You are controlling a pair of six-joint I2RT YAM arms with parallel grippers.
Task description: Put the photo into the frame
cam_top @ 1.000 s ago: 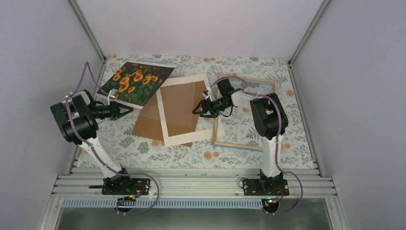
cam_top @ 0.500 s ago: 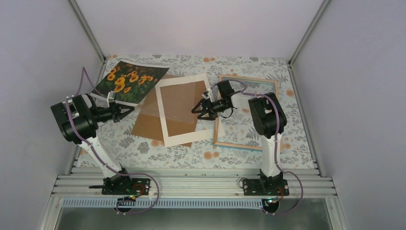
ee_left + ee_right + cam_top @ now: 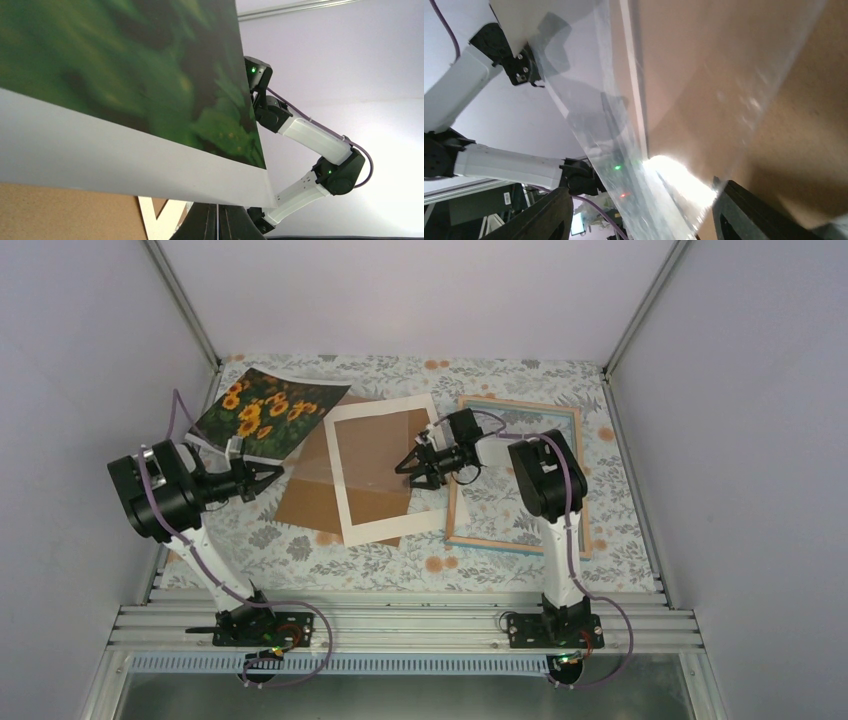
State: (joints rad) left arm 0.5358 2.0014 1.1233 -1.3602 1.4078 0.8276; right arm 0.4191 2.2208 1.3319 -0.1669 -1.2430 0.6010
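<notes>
While left fingers (image 3: pixel 258 478) clamp lower edge of photo (image 3: pixel 262 412), raised at upper left, frame (image 3: pixel 515 403) lies flat on table (image 3: pixel 300 545) toward right; right fingers (image 3: pixel 412 468), nearer it, stand apart around clear sheet (image 3: pixel 594 115).

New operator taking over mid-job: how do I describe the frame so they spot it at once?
Look at the right half of the floral-patterned table. A thin rectangular frame, light wood with turquoise edging, lies flat there, the floral cloth showing through its opening. Its neighbour on the left, the cream-white mat border, is wider-banded and has brown board behind it.
</notes>
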